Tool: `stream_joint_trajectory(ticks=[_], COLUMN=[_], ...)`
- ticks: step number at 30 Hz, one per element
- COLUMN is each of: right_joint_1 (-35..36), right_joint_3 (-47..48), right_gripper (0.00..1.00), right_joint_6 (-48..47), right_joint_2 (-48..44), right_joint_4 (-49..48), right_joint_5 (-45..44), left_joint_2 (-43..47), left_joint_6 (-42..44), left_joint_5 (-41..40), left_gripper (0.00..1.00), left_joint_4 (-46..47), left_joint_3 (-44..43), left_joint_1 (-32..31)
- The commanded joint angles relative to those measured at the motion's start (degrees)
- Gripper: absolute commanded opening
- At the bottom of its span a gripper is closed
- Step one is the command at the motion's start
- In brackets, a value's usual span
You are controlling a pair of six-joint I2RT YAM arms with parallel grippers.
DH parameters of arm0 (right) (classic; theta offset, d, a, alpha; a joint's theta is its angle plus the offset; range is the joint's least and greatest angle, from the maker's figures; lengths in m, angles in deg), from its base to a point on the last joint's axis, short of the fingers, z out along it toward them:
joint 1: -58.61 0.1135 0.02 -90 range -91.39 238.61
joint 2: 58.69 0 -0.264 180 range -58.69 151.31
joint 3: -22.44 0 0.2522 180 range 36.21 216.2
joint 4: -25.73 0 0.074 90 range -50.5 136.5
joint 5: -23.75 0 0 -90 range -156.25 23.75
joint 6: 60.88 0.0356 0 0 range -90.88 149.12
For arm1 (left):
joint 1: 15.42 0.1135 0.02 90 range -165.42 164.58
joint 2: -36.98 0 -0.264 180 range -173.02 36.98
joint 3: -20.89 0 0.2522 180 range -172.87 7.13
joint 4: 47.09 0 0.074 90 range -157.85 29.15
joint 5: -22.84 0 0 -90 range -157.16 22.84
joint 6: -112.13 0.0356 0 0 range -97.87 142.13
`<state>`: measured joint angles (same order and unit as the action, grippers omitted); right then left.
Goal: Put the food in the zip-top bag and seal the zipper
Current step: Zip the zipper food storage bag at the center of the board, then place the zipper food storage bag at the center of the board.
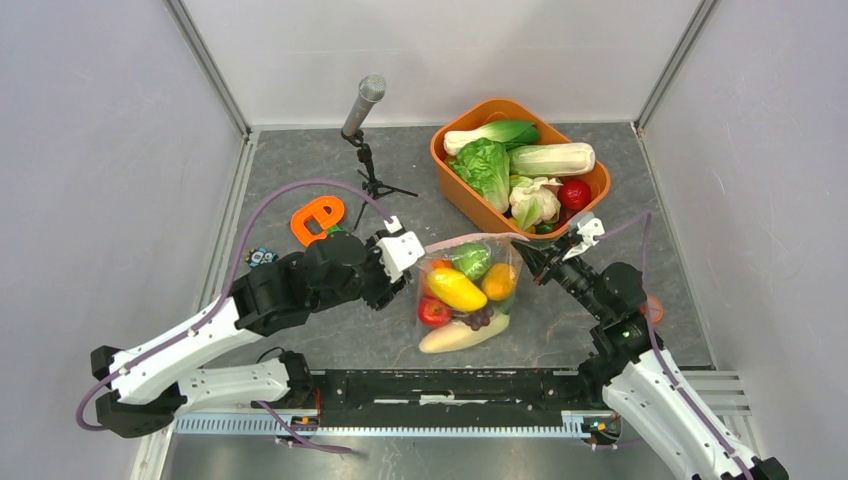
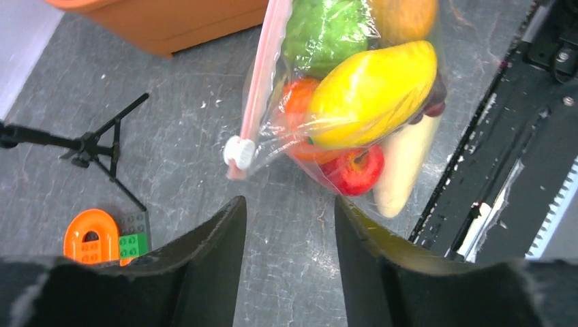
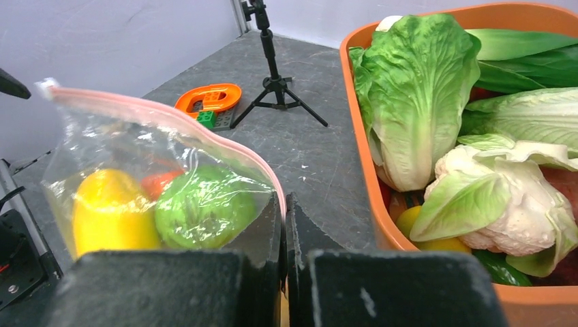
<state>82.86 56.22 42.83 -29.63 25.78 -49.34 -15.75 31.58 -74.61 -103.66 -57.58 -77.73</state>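
Grey table, white walls. Zip-top bag (food inside) sits centrally, nearer the near edge. Right gripper reaches inward, clamped on zipper; left gripper angled rightward, jaws parted, empty.

We see a clear bag edged by a pink zipper with a white slider. Through it show a yellow piece, a green piece, a red apple, an orange piece, dark purple grapes and a cream piece. The tub is orange, with green lettuce, white-and-green cauliflower and a red tomato. The table is dark grey, mottled with pale scuffs. We note an orange toy with a green brick, and white-and-black arms.
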Motion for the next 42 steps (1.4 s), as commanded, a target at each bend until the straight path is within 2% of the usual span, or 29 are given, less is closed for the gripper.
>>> stream_joint_trajectory(ticks=[1,8,16,18,23,29,35,42], right_joint_1=[-0.2,-0.2,-0.2,-0.2,-0.1,0.5,2.8,8.9], right_joint_3=[0.6,0.7,-0.4,0.0,0.1,2.9,4.7,7.7], right_gripper=[0.00,0.00,0.00,0.00,0.00,0.00,0.00,0.00], right_joint_6=[0.9,1.2,6.5,6.9,7.4,7.1,6.6,5.3], right_joint_2=[0.7,0.4,2.8,3.3,4.0,6.3,7.3,12.6], right_joint_4=[-3.8,-6.5,-17.7,-18.2,-20.4,-20.2,-19.7,-18.3], right_joint_5=[3.2,9.1,22.4,24.1,29.3,38.3,44.6,47.8], left_joint_2=[2.6,13.4,11.7,11.2,8.0,6.5,4.1,6.0], left_joint_6=[-4.0,-6.2,-11.7,-13.3,-17.5,-23.5,-28.3,-27.5], left_joint_5=[-8.3,-14.5,-20.5,-18.7,-5.1,0.8,7.0,6.3], left_gripper=[0.66,0.99,1.00,1.00,1.00,1.00,1.00,1.00], left_joint_4=[4.1,14.4,11.1,10.8,8.9,9.4,10.1,7.3], left_joint_3=[1.1,7.4,5.3,5.2,4.4,4.6,6.0,4.1], left_joint_1=[0.3,0.8,3.0,6.5,19.1,28.0,34.5,38.9])
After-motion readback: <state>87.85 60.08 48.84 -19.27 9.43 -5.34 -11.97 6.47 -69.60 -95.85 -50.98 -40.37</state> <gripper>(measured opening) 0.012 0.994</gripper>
